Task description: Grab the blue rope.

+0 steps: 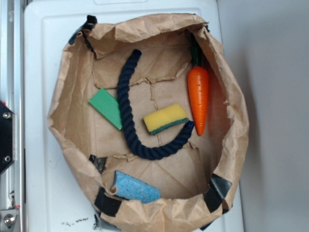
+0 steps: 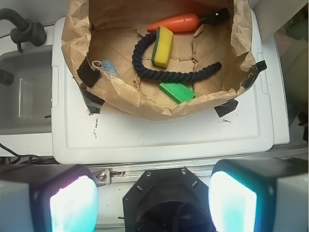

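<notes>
The blue rope (image 1: 126, 101) is a thick navy twisted cord, bent like a J on the floor of a rolled-down brown paper bag (image 1: 63, 145). From the wrist view the blue rope (image 2: 169, 76) lies far ahead, inside the bag (image 2: 145, 104). My gripper (image 2: 153, 198) is back over the robot's black base mount, well short of the bag. It stands open, its two pads (image 2: 72, 203) wide apart with nothing between them. The exterior view does not show the gripper.
In the bag with the rope lie an orange carrot (image 1: 198, 94), a yellow sponge (image 1: 165, 117) inside the rope's curve, a green block (image 1: 107, 107) against its left side and a light blue speckled sponge (image 1: 135, 188). The bag stands on a white lid (image 1: 43, 58).
</notes>
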Robot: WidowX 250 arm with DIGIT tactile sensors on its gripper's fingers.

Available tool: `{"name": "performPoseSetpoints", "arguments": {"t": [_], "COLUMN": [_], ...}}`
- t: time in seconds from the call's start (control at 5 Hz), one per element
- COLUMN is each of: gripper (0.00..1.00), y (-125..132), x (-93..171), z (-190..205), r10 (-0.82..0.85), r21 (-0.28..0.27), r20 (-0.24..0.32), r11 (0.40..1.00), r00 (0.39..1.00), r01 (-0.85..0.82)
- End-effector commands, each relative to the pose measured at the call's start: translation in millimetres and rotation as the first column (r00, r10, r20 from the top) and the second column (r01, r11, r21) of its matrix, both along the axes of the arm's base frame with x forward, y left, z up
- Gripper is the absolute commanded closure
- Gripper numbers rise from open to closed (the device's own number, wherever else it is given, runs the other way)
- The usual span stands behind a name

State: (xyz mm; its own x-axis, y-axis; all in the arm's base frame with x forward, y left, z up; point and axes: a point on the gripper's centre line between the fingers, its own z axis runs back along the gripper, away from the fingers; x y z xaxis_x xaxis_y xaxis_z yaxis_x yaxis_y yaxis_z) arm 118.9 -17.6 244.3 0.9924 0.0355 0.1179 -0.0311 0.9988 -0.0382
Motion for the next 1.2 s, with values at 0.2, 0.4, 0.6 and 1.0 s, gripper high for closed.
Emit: {"name": "performPoseSetpoints", "arguments": {"t": [0.2, 0.4, 0.6, 1.0], "gripper": [0.0, 0.0, 0.0, 0.0], "y": [0, 5, 15, 32], "x": [24, 51, 74, 112], "z": [-1, -9, -20, -56], "r10": [0.026, 0.087, 0.136, 0.438], "r21": [-0.008, -0.016, -0.036, -0.099], "r20": [0.017, 0.02, 0.018, 0.001], "r11": [1.0, 0.996, 0.99, 0.895], "r00": [1.0, 0.996, 0.991, 0.899], "r01": [-0.026, -0.086, -0.136, -0.435]}}
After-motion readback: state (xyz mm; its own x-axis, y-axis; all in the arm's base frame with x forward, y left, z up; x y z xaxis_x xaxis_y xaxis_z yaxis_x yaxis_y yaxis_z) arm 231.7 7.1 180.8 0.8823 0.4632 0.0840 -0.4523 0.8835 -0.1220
